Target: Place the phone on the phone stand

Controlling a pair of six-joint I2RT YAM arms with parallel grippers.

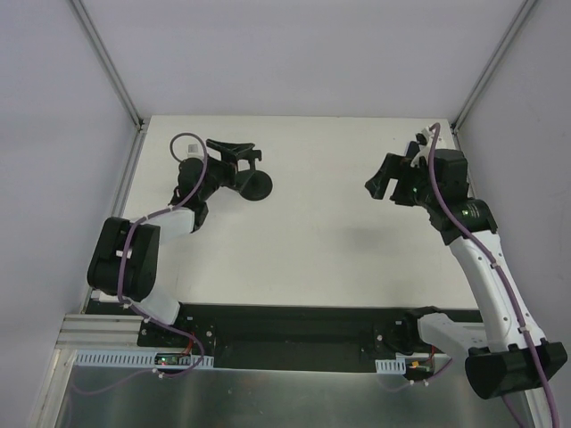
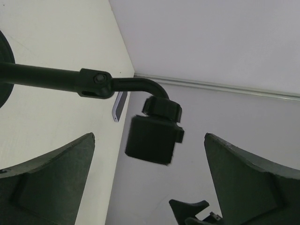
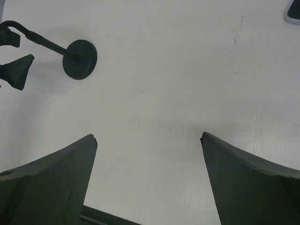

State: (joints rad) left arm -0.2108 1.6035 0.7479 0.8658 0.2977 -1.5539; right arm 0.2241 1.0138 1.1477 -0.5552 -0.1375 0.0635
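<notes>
The black phone stand (image 1: 257,185) is at the back left, its disc base on the table and its post reaching up-left. My left gripper (image 1: 234,157) is open by the stand's top. In the left wrist view (image 2: 149,136) the stand's post and black head block (image 2: 152,139) lie just past the open fingertips, not gripped. The phone (image 1: 417,143) lies at the back right, mostly hidden behind my right arm. It shows as a pale sliver in the left wrist view (image 2: 120,107) and as a corner in the right wrist view (image 3: 294,10). My right gripper (image 1: 388,183) is open and empty above bare table (image 3: 148,135).
White walls with metal corner posts (image 1: 107,58) close in the table at the back and sides. The stand's disc base (image 3: 79,59) and a left finger (image 3: 18,70) show far off in the right wrist view. A black rail (image 1: 285,334) runs along the near edge.
</notes>
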